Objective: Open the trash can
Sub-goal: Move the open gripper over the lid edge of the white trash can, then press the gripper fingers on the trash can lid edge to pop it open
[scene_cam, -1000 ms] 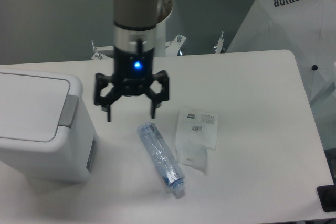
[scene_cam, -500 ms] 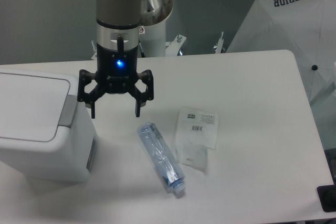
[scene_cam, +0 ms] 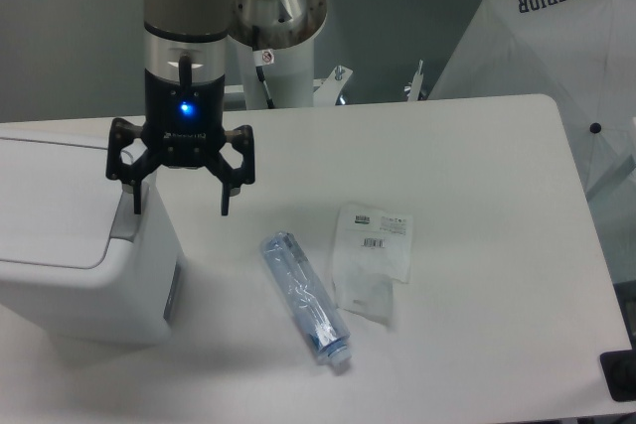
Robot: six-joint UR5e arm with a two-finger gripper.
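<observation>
1. Hanging from the arm, the gripper (scene_cam: pixel 181 201) points down over the right edge of the trash can (scene_cam: pixel 75 245); its jaws are spread wide and hold nothing.
2. One finger (scene_cam: pixel 134 196) sits over the grey push tab (scene_cam: pixel 127 213) at the lid's right edge; contact with the tab cannot be confirmed. The other finger (scene_cam: pixel 226 196) hangs beyond the bin's right side, above the table (scene_cam: pixel 477 176).
3. A blue light (scene_cam: pixel 182 109) glows on the gripper body.
4. The trash can is white and boxy and stands at the left side of the table, partly cut off by the left edge of the view. Its flat lid (scene_cam: pixel 50 201) is down.
5. A clear plastic bottle (scene_cam: pixel 305 297) lies on its side on the table, to the right of the bin and apart from it.
6. A clear bag with barcode labels (scene_cam: pixel 373 255) lies flat just beside the bottle, on its right.
7. A white umbrella (scene_cam: pixel 556 57) printed with "SUPERIOR" stands beyond the table's far right corner.
</observation>
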